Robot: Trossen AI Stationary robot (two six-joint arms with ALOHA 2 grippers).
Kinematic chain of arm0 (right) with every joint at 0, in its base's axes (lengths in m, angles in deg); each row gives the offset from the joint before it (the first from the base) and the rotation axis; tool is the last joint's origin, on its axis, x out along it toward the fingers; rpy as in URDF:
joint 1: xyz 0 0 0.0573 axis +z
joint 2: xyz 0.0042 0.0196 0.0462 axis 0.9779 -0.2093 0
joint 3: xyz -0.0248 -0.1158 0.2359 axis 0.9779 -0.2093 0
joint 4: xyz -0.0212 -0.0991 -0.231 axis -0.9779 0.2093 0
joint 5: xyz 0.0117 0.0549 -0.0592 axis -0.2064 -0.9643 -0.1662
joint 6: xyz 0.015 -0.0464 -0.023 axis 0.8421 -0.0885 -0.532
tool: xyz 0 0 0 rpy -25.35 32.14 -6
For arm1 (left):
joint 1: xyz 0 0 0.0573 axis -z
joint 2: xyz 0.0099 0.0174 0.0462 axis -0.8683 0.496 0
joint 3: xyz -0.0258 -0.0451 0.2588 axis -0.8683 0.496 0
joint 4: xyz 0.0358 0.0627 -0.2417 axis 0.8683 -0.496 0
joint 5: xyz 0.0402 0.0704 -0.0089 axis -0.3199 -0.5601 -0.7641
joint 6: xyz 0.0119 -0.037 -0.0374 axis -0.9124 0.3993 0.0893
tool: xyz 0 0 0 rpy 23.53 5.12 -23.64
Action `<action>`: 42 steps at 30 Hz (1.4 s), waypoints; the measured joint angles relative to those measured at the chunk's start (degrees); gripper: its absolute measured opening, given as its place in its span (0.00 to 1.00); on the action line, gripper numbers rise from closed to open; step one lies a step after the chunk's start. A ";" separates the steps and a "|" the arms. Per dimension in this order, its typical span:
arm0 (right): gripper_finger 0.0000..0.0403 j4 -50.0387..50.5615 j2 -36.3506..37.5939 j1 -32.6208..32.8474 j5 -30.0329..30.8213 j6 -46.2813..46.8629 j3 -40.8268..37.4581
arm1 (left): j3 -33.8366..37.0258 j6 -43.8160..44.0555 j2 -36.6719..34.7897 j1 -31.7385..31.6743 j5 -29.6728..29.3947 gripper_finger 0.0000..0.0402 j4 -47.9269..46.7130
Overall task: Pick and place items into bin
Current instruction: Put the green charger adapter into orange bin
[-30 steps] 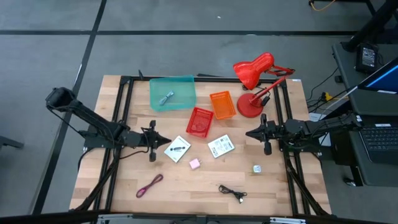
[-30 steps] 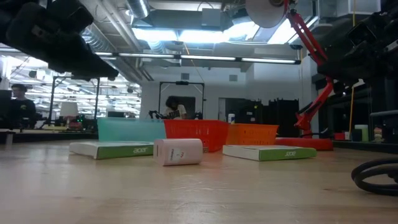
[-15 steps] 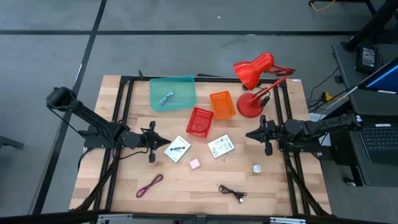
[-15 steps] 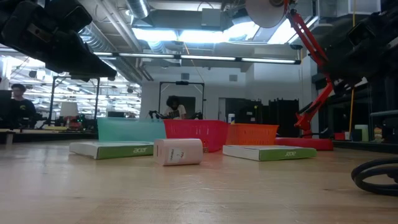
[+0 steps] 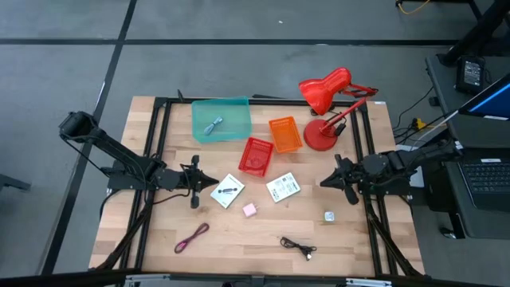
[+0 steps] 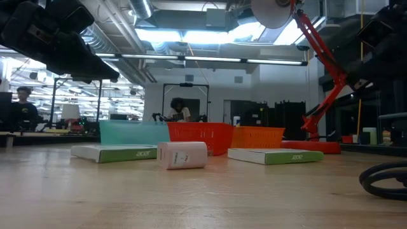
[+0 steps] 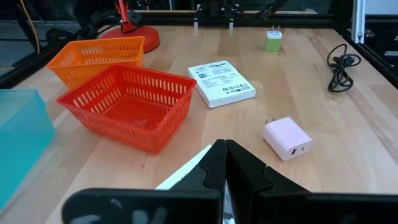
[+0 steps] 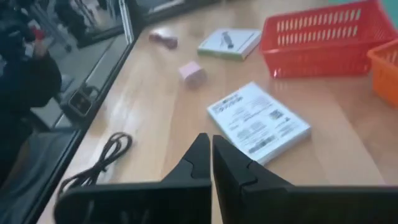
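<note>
The left gripper [image 5: 213, 182] is clenched on nothing, its tips just beside a white printed packet [image 5: 228, 190] near the middle of the wooden table [image 5: 143, 231]. The right gripper [image 5: 323, 182], also clenched and empty, hovers toward the right edge, near a second white printed packet [image 5: 282, 187]. A pink plastic cube [image 5: 249, 210] lies between the packets, nearer the front edge. A tiny pale cube [image 5: 328, 216], a black cable [image 5: 297, 246] and a maroon cable [image 5: 191, 237] lie along the front. A blue-grey cable [image 5: 212, 125] sits in the teal bin [image 5: 236, 108] at the back edge.
</note>
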 joint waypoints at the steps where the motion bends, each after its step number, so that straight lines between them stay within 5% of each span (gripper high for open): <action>1: 0.00 0.40 -0.96 0.78 0.23 0.70 0.85 | -0.02 0.00 0.00 0.00 -0.05 0.01 0.00; 10: 0.00 6.89 -13.03 10.04 6.53 2.36 9.24 | -0.02 0.07 0.00 0.00 -1.41 0.01 0.09; 25: 0.00 20.32 -26.86 31.34 21.39 20.90 22.33 | -0.02 0.19 0.00 0.00 -1.39 0.01 0.09; 35: 0.00 23.74 -30.38 47.82 34.21 36.19 22.82 | -0.02 1.66 0.00 -0.02 -1.11 0.01 0.11; 42: 0.00 22.23 -36.58 49.92 33.70 43.08 22.81 | -0.02 1.70 0.00 -0.02 -1.02 0.01 0.13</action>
